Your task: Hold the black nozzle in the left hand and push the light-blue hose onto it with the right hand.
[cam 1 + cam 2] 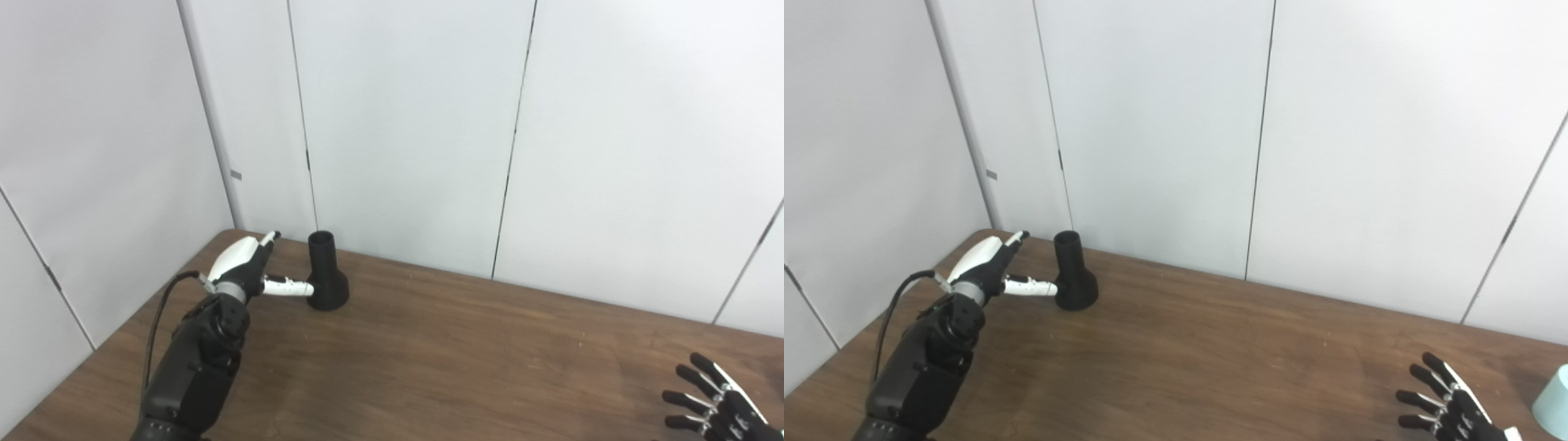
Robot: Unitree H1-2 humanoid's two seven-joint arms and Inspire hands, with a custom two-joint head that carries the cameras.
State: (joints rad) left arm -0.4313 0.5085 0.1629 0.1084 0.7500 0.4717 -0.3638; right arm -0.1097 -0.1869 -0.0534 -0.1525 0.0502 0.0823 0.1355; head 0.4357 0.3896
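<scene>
- Task is judged to be at its start: the black nozzle [326, 273] is seen standing upright on the wooden table [441, 361], wide base down, near the far left corner. It is not yet lifted or grasped.
- The light-blue hose [1553, 398] is glimpsed only in the right eye view, at the right edge of the table, well apart from the nozzle. Nothing is joined yet.
- The left hand [252, 268] is held open just beside the nozzle. Its thumb [288, 286] is extended to the nozzle's flared base, apparently touching. The other fingers are not wrapped around it.
- The right hand [1448, 404] is seen low at the right, fingers spread, nothing held, near the hose but apart from it.
- Left to do, as judged: nozzle grasp, hose pickup, push-on.
</scene>
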